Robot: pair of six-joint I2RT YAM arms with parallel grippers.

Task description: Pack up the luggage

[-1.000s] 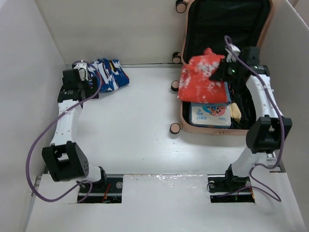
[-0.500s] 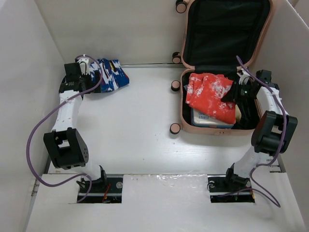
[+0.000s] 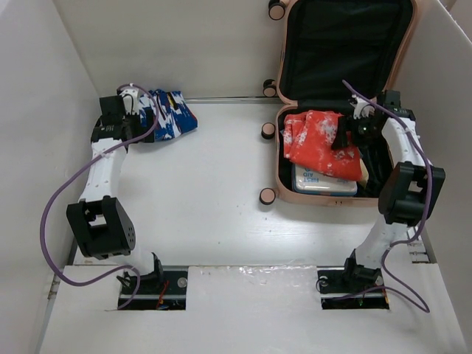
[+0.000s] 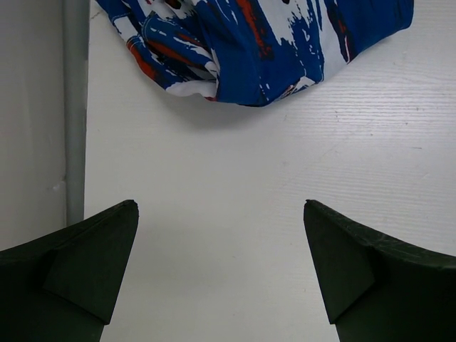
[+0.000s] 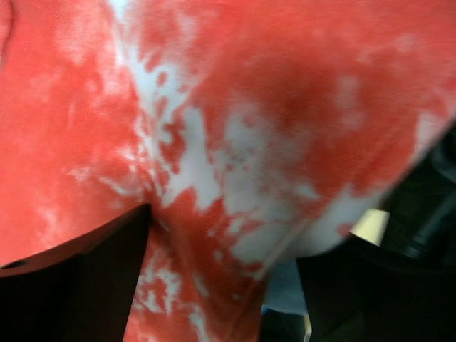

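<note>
Right claw (image 5: 224, 239), jaws apart over the red cloth (image 5: 235, 121) in the luggage (image 3: 278, 169), I should raise straight without snagging.

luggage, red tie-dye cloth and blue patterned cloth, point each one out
luggage (image 3: 339, 44), top external view, bare black lining of the open lid
red tie-dye cloth (image 3: 318, 140), top external view, middle of the cloth
blue patterned cloth (image 4: 271, 43), left wrist view, middle of the bunched fabric
</note>
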